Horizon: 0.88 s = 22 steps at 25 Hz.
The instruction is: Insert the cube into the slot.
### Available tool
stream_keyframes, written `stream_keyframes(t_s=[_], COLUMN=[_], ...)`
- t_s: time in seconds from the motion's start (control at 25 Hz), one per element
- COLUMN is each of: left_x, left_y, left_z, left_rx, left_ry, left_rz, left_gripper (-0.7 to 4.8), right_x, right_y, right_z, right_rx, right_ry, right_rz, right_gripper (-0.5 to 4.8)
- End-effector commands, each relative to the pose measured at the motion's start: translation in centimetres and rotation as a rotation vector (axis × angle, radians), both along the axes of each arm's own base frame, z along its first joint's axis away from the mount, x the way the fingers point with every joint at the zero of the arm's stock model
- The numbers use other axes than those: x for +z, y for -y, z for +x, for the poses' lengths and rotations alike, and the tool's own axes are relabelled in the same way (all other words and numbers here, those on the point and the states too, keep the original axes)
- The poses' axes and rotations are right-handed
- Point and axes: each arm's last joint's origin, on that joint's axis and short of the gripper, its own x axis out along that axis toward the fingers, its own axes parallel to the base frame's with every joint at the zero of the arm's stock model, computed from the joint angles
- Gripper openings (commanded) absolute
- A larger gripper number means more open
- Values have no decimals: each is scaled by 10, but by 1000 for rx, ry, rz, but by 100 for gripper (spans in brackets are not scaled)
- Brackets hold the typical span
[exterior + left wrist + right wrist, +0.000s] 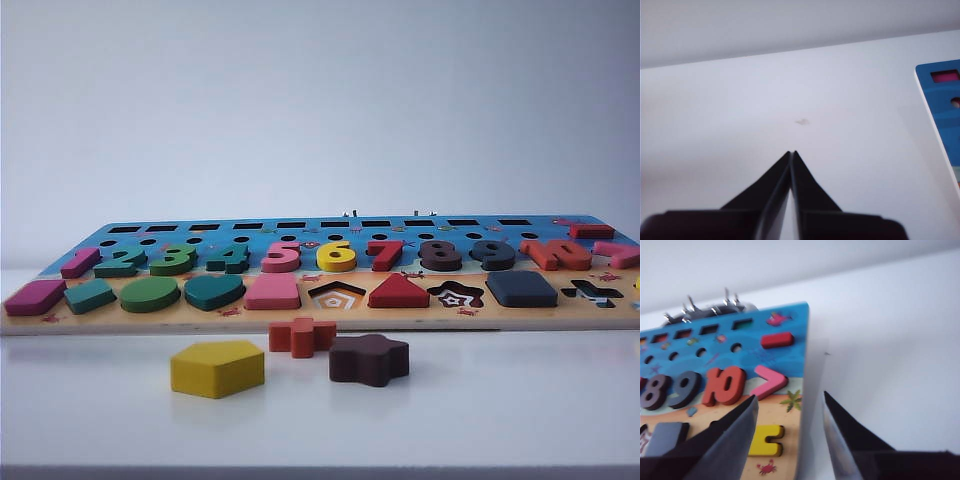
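Both claws empty | left claw [792,153] pinched together | right claw [788,399] wide | cube [521,289] seated (slot hidden)

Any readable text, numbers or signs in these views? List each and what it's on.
"1 2 3 4 5 6 7 8 9 10": coloured number blocks seated in a row on the puzzle board.
">" pink sign block and "-" red sign block: board's end, near the open right claw.
No printed words or brands anywhere.

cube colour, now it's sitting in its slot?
Dark navy blue; the cube sits in the board's front row, clearest in the exterior view.
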Motion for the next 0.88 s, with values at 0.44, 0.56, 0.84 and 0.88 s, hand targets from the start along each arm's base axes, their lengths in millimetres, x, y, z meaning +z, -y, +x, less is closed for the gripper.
stream_keyframes(t_s=[0.44,0.56,0.84,0.88], left_x=[0,0,0,0], left_y=[0,0,0,0], left_z=[0,0,0,0], left_rx=[11,11,11,11], left_ry=[7,8,8,8], left_rz=[-100,-100,-100,-100], left_gripper=[7,7,7,7], right_x=[0,0,-1,-1], right_y=[1,1,1,1], right_z=[0,0,0,0], right_rx=[-35,-36,-35,-34], right_ry=[5,2,-1,-1], right_rz=[-25,-25,-25,-22], right_gripper=[238,238,238,238])
